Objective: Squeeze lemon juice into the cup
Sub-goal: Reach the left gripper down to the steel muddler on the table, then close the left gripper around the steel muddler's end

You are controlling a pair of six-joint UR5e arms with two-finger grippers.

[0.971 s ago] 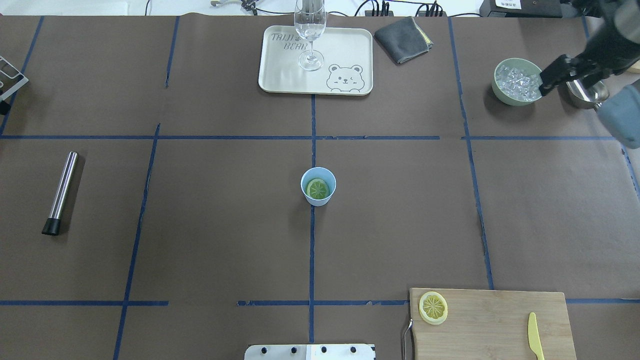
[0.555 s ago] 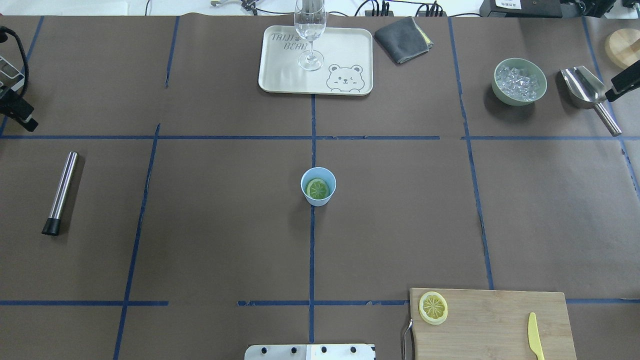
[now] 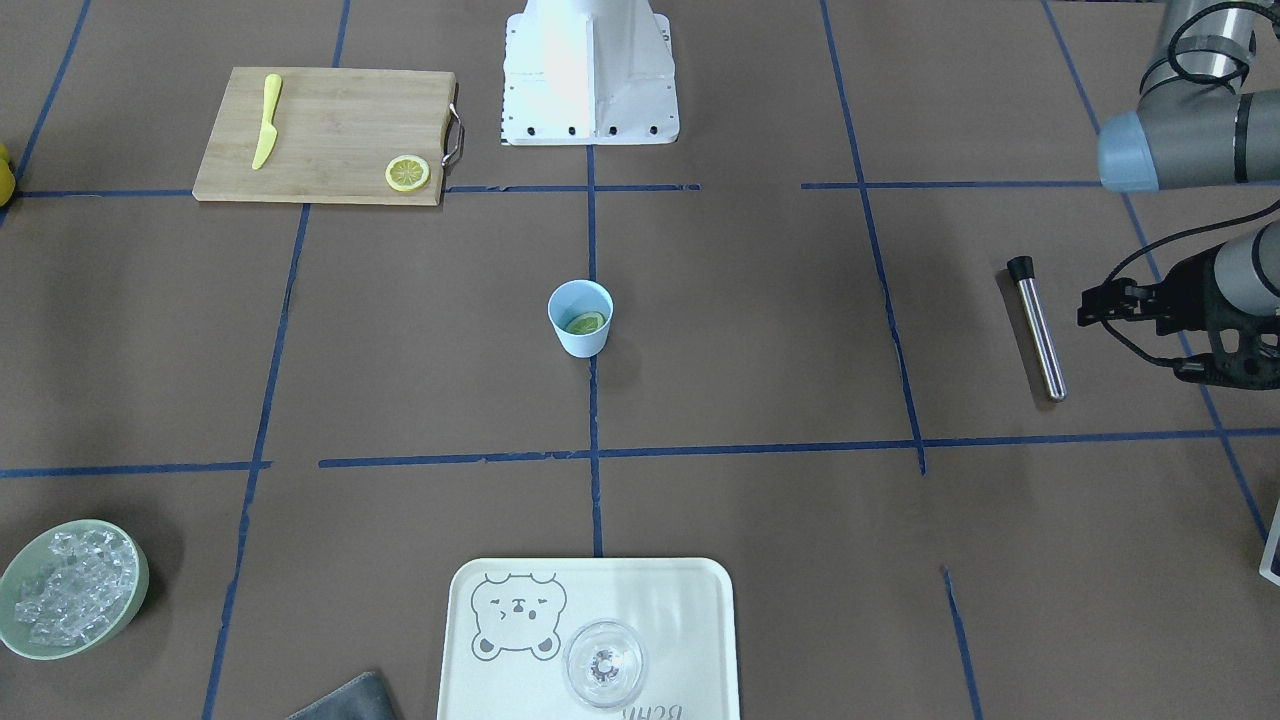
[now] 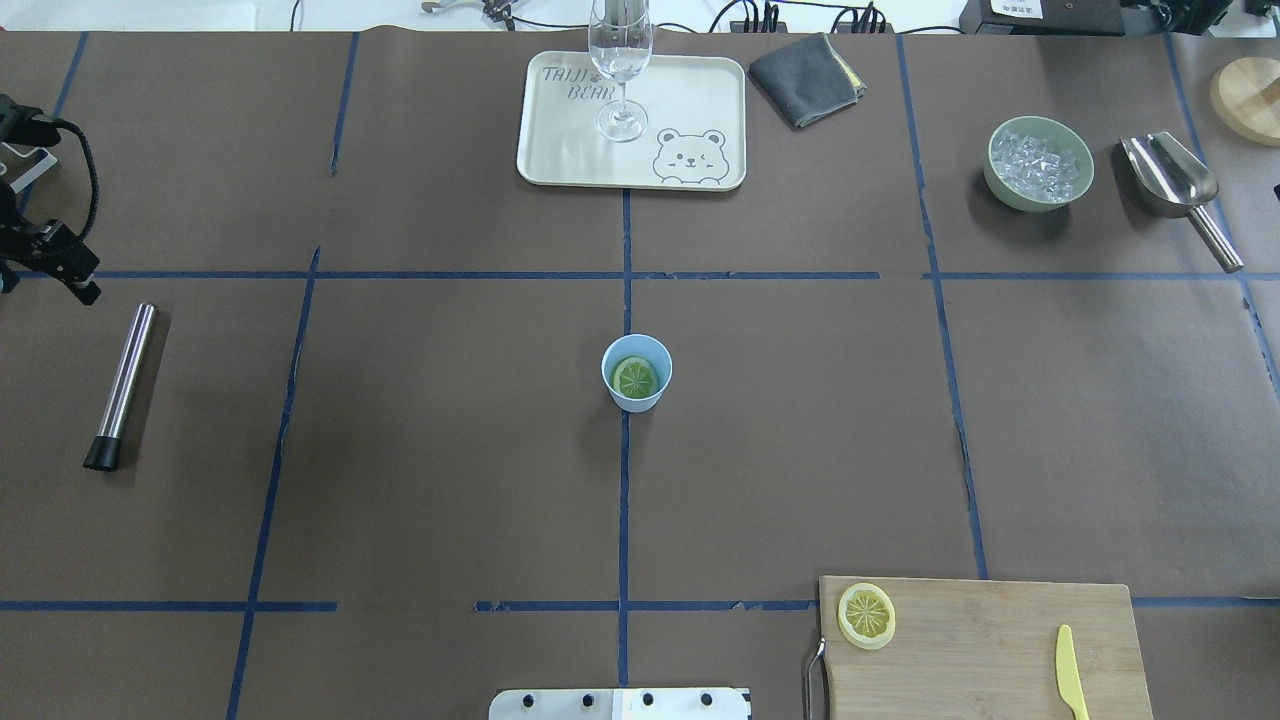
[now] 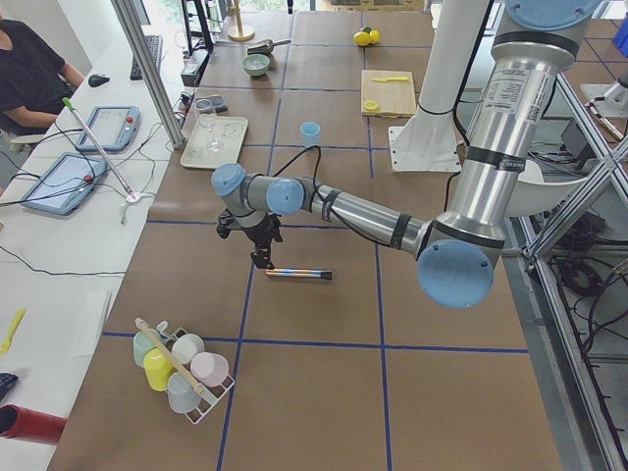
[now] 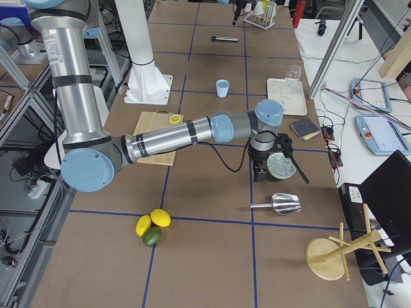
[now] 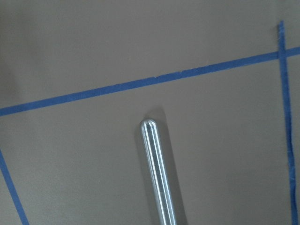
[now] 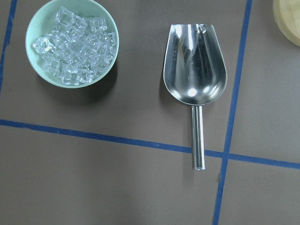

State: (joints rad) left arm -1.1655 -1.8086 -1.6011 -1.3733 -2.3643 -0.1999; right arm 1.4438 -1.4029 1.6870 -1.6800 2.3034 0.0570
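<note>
The light-blue cup [image 4: 636, 373] stands at the table's middle, also in the front view [image 3: 580, 318]. A lime slice [image 4: 635, 377] lies flat inside it. A lemon slice [image 4: 866, 614] lies on the wooden cutting board [image 4: 1000, 640]. My left gripper [image 4: 75, 272] is at the far left edge, just above the top end of a steel rod [image 4: 122, 385]; it is open. My right gripper [image 6: 260, 170] hangs beside the ice bowl, far from the cup; I cannot tell if it is open. Neither wrist view shows fingers.
A pale green bowl of ice [image 4: 1038, 163] and a metal scoop [image 4: 1175, 185] sit at the back right. A tray [image 4: 560, 150] with a clear glass [image 4: 620, 70] and a grey cloth [image 4: 806, 78] are at the back. A yellow knife [image 4: 1070, 672] lies on the board.
The right arm has drawn back from the ice bowl and out of the overhead view. The left gripper has come in at the left edge and moved toward the steel rod.
</note>
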